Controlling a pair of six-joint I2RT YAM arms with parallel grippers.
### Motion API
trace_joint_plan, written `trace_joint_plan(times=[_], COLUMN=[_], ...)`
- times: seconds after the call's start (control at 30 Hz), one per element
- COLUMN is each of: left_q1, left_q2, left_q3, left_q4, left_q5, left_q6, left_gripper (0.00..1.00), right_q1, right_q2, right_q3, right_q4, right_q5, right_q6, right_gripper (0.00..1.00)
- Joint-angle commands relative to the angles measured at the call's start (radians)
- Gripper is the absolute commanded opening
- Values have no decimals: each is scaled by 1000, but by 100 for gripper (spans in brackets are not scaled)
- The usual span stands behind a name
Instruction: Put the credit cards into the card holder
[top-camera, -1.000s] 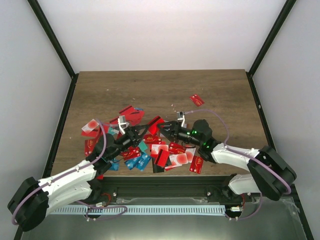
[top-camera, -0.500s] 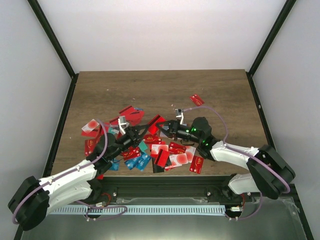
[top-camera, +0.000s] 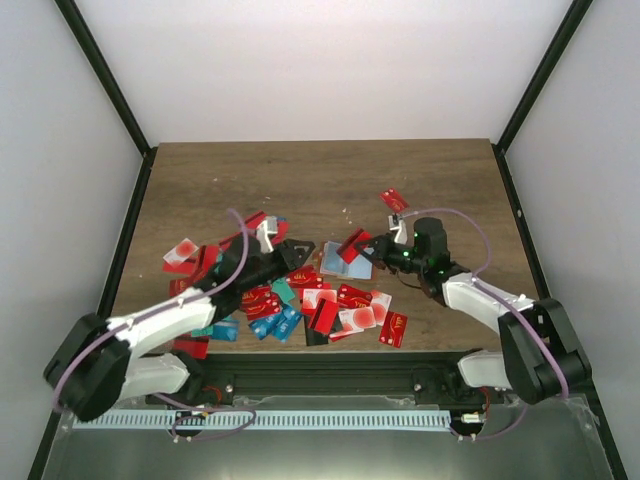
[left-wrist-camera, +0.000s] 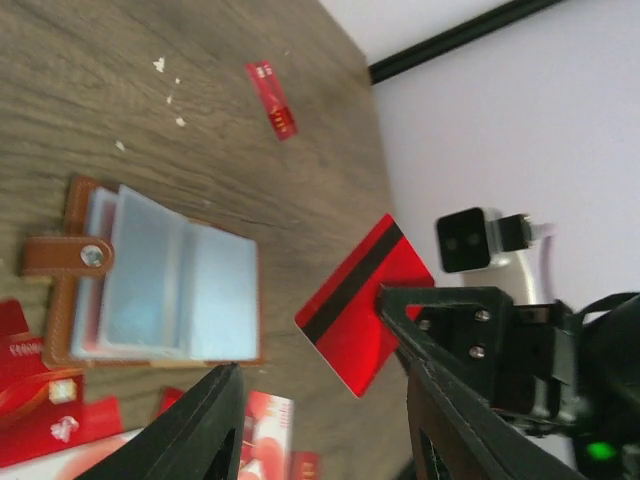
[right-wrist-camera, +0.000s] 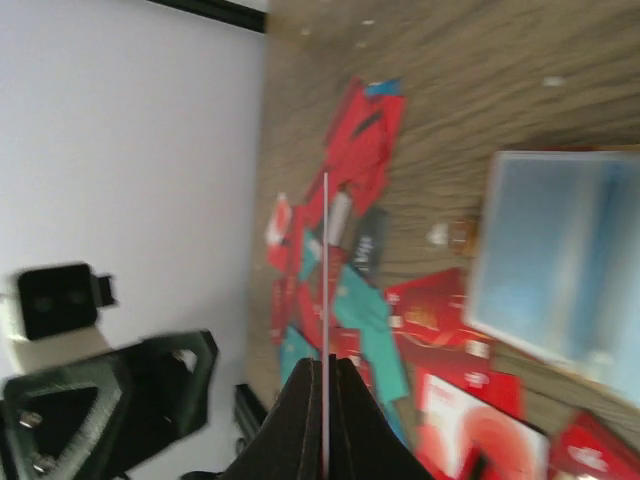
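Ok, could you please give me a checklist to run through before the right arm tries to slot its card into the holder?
1. Red card clamped in the right gripper: ok.
2. Card holder lying open on the table, pale sleeves up: ok.
3. Card lined up with a sleeve: not ok, it hangs over the holder, apart from it.
4. Left gripper steadying the holder: not ok, it is open and grips nothing.
5. A free sleeve to take the card: ok.
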Motion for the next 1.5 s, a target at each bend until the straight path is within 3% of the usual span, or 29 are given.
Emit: trace_joint_plan(times=[0.0,0.17,0.33,0.7,1.2,1.47], left_q1=[41,76,78,79,79,77], left_q2=[186,452,615,734,814,809], left_q3=[168,346,493,621,646,642], left_q4=[-211,-266,-408,-578,-616,-616], left_q5=[109,317,300,179,122,123], left_q6=[315,503,635,788,826,823], left_gripper=[47,45,46,45,25,19], right_q1=[-86,-137,-143,-181,-194,-194], right_q2=[22,158,269,337,399,432], right_q3=[24,52,100,161,185,178], right_q4=[-218,-204,-177,-233,-254,-217], right_q5=[-77,-171,-210,-174,-157,-168], right_q6=[-239,-314,-335,-400,-441,-427], right_gripper=[1,1,1,1,1,1])
